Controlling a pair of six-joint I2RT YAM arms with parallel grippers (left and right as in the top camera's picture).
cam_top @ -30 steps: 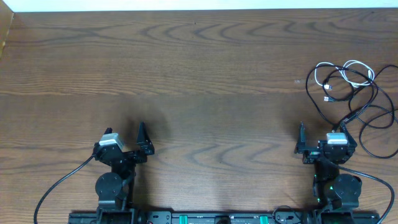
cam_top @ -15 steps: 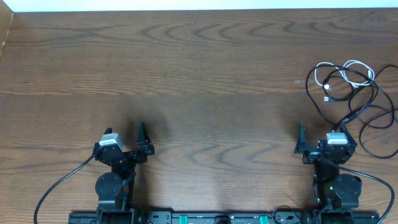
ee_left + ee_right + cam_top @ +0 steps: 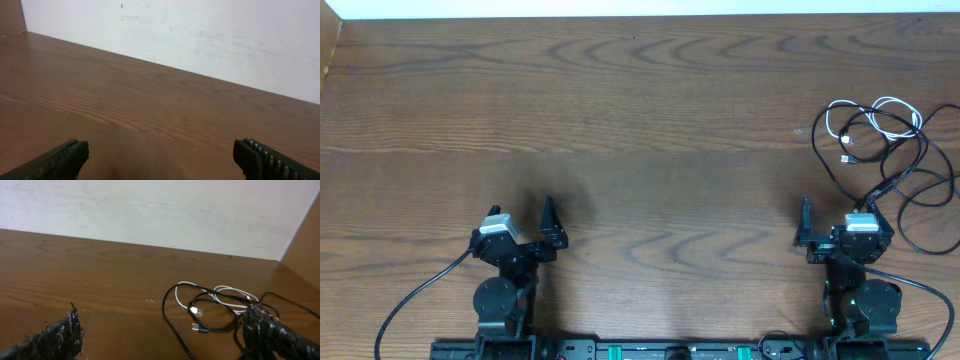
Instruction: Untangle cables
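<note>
The cables (image 3: 885, 140) lie in a loose tangle at the table's right side: black cords looped over one white cord (image 3: 892, 108), with small plug ends. The right wrist view shows the same cables (image 3: 215, 307) ahead and to the right, the white cord (image 3: 227, 292) under the black loops. My right gripper (image 3: 835, 222) is open and empty, just below and left of the tangle; its fingertips (image 3: 165, 335) frame wood and part of the cables. My left gripper (image 3: 525, 225) is open and empty at the front left, far from the cables, and its fingers (image 3: 160, 157) show only wood.
The wooden table (image 3: 640, 120) runs back to a white wall (image 3: 200, 35). Thick black wires (image 3: 410, 300) run from the grippers' wrists down toward the front edge. The table's right edge lies close beyond the tangle.
</note>
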